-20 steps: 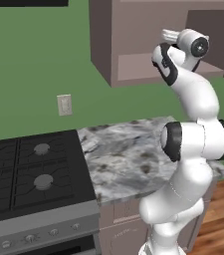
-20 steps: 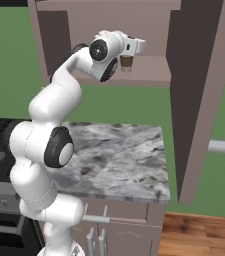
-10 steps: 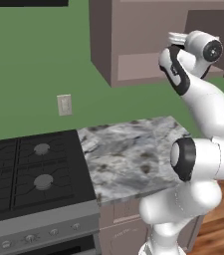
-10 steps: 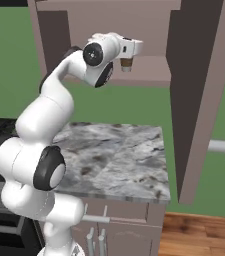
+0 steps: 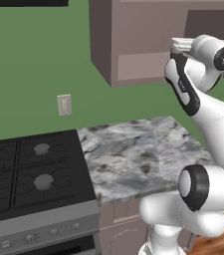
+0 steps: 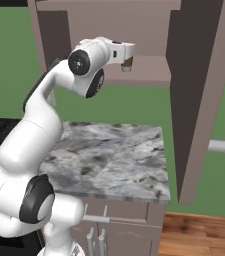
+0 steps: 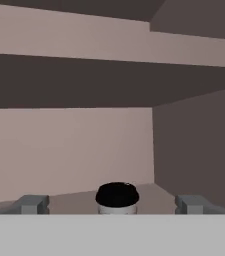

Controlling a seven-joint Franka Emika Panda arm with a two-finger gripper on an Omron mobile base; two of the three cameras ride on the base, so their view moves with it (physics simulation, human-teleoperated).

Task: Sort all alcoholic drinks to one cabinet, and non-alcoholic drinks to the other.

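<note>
With the gripper (image 7: pixel 114 205) reaching into the open wall cabinet (image 6: pixel 149 75), its two fingers stand spread wide to either side of the small cup (image 7: pixel 117 196), clear of it on both sides as far as the hand view shows. Nothing held. Cup sits upright on the cabinet's lower shelf, black lid up, near the front edge; from the right base view it shows as a tan shape just under the hand (image 6: pixel 126 65).

Judgement: cup looks placed and let go, so the likely next step is a pull-back out of the cabinet.

Risks:
- Fingers flank the cup with wide gaps. A large sideways drift or roll of the hand while backing out could clip it and tip it, or drag it off the shelf front onto the counter below.
- Cup stands near the shelf lip, so little margin if nudged.
- Upper shelf (image 7: pixel 109 80) hangs low over the hand; lifting before retreating could strike it.

Surroundings:
- Open cabinet door (image 6: pixel 204 95) hangs to the right of the arm, edge-on and long; a wide swing that way would meet it.
- Grey bar handle (image 6: pixel 224 147) juts out beyond the door.
- Marble countertop (image 5: pixel 138 154) below, bare.
- Gas stove (image 5: pixel 29 174) to the left, wall outlet (image 5: pixel 64 104) above it.
- Bottles: none seen from here.
</note>
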